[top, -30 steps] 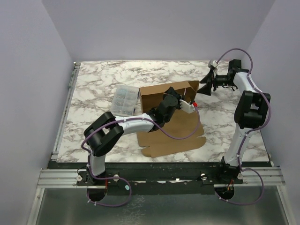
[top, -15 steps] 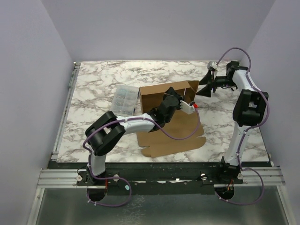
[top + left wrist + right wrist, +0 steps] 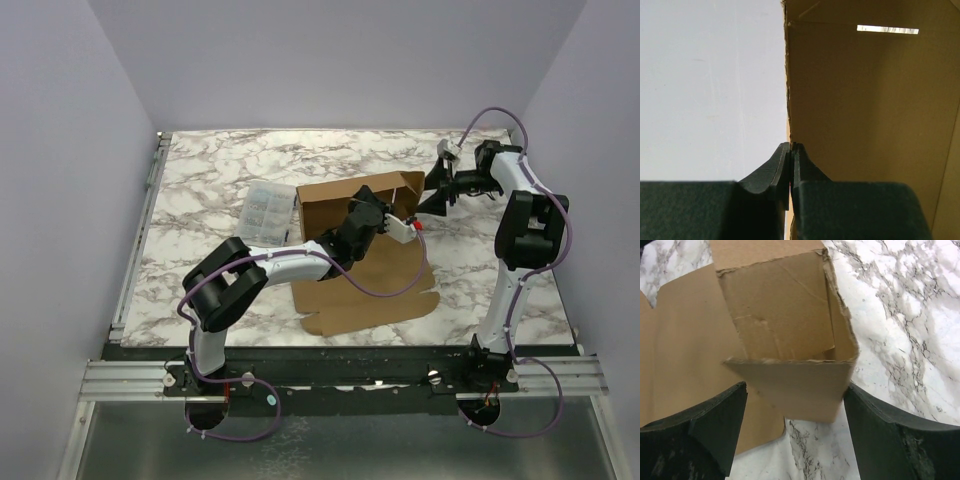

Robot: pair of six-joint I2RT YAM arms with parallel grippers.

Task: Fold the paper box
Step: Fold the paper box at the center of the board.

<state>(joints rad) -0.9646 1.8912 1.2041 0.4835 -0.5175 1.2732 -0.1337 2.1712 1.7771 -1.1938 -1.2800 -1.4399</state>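
Left gripper point(image 3: 791, 150): closed, and it is pinching the raw edge of one upright cardboard wall. In the left wrist view the two dark fingers point(image 3: 771, 172) are meeting at lower centre with the wall's edge running straight up the frame from between them. To the right of that edge the paper box point(image 3: 865, 110) is showing its brown inner face, with a narrow bright slot near the upper right.

Right gripper point(image 3: 795, 410): jaws are standing wide apart. One finger point(image 3: 715, 425) is sitting at lower left and the other at lower right. An upright corner of the box point(image 3: 780, 325), with ragged torn edges, is rising between them. I cannot tell whether either finger is touching the cardboard.

From the top camera, the paper box point(image 3: 340, 205) is sitting at the centre of the marble table point(image 3: 220, 170). Its walls are standing up at the far side and a flat panel is lying toward the lower centre. The left gripper point(image 3: 405, 226) is reaching to the box's right end, and the right gripper point(image 3: 435, 195) is hanging just beside that end. A clear plastic compartment case point(image 3: 265, 212) is lying just left of the box.
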